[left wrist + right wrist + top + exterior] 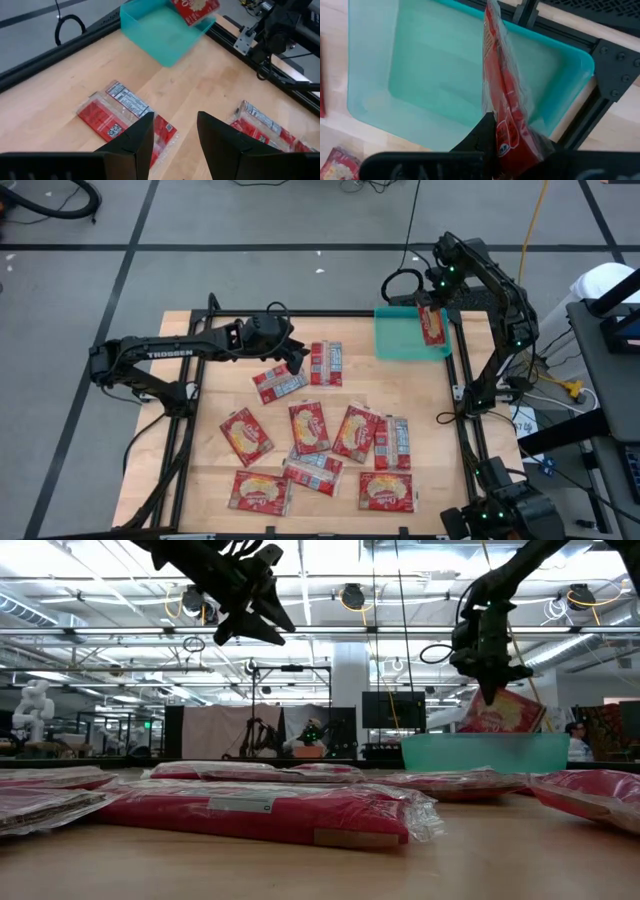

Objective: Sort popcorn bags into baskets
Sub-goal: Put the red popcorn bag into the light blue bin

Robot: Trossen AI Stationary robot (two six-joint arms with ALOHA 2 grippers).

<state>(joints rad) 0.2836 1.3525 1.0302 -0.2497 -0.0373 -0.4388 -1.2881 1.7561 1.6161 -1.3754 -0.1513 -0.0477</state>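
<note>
So your table [440,440] held the teal basket [395,340] at about one o'clock, by the far right corner, its floor bare. Loose bags [310,426] lay scattered from the centre down to six o'clock, some face up, some showing red-and-silver backs; two backs [326,363] sat near twelve o'clock of the pile. Your right gripper [432,308] hung over the basket's right side, fingers pinched on one bag [434,326], which dangled tilted above the basket, clear of its floor as far as the low view showed. Your left gripper [296,360] hovered above the far bags, just at nine o'clock of those two backs, fingers [131,142] apart and holding nothing.
</note>
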